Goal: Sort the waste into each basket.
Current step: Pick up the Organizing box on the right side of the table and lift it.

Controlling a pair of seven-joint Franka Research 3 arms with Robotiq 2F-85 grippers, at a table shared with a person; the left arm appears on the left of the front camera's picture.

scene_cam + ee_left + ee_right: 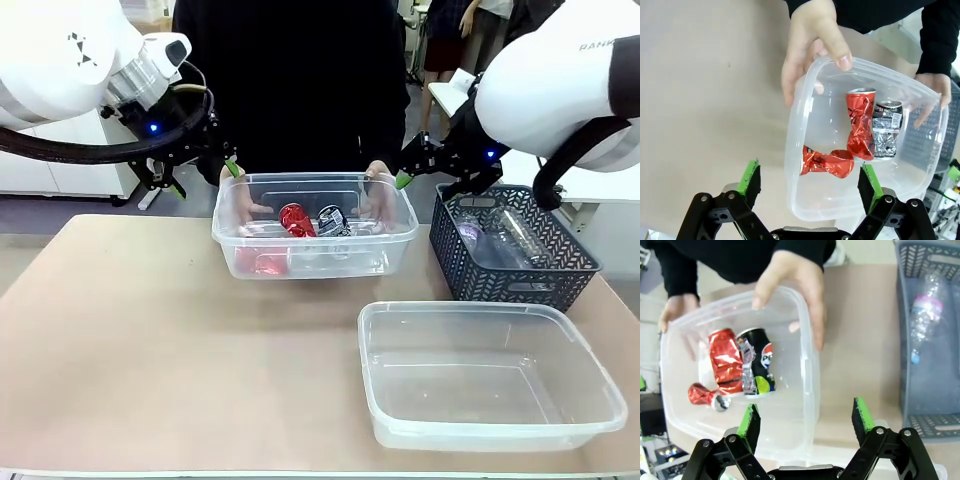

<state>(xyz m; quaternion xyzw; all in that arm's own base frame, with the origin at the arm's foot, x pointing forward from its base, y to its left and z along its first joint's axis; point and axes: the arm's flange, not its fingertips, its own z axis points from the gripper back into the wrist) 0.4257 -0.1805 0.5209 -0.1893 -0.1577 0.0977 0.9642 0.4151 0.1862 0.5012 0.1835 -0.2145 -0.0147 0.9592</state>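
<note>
Cans [297,220] lie in the far tub [216,232], steadied by a person's hands [810,55]. Left end effector [205,178] and right end effector [430,180] hover spread beside it; the cans probably come next.

Robotics lab: white left arm [60,60] and right arm [560,90] flank a tan table [150,350].

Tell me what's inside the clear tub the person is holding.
Three crushed cans lie in the tub: a red can, a black-and-silver can beside it, and a flattened red can nearby. Their undersides, and anything beneath them, are covered.
</note>
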